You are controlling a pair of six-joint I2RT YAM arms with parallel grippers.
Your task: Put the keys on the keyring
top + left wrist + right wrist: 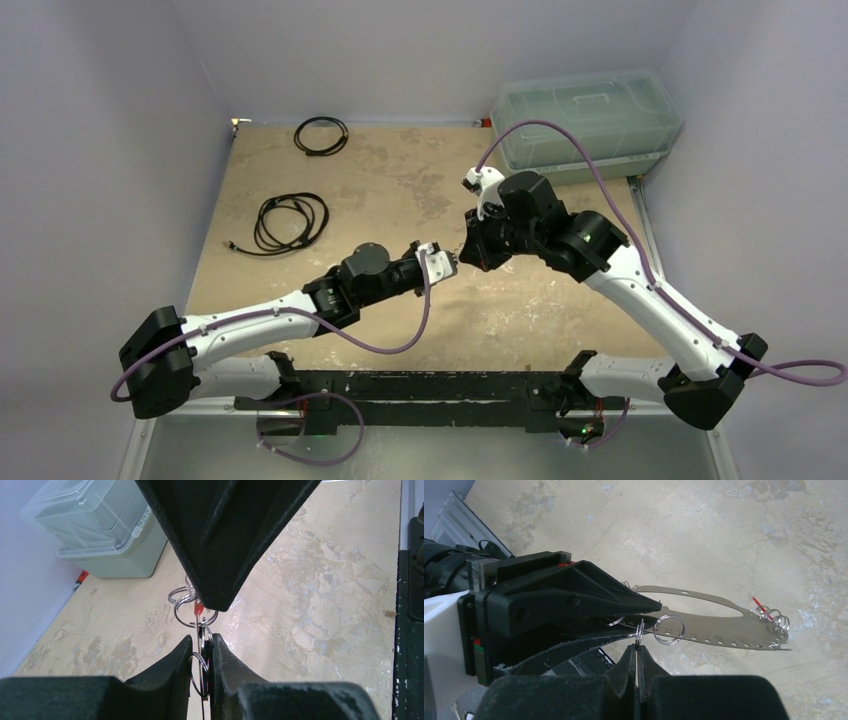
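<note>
In the right wrist view my left gripper (644, 611) is shut on one end of the keyring (724, 625), a flat silver-grey oval plate with small holes along its edge, held above the table. A small split ring (670, 629) hangs on it, and several rings with a red tag (761, 607) sit at its far end. My right gripper (637, 648) is shut on a small split ring (639, 630) that touches the keyring's edge. In the left wrist view my left gripper (201, 641) pinches the plate edge-on, with rings and a red tag (198, 608) beyond. Both grippers meet mid-table (462, 257).
A clear lidded plastic box (585, 120) stands at the back right. A thin black cable loop (320, 135) and a black coiled cord bundle (290, 222) lie at the back left. A black rail (420, 385) runs along the near edge.
</note>
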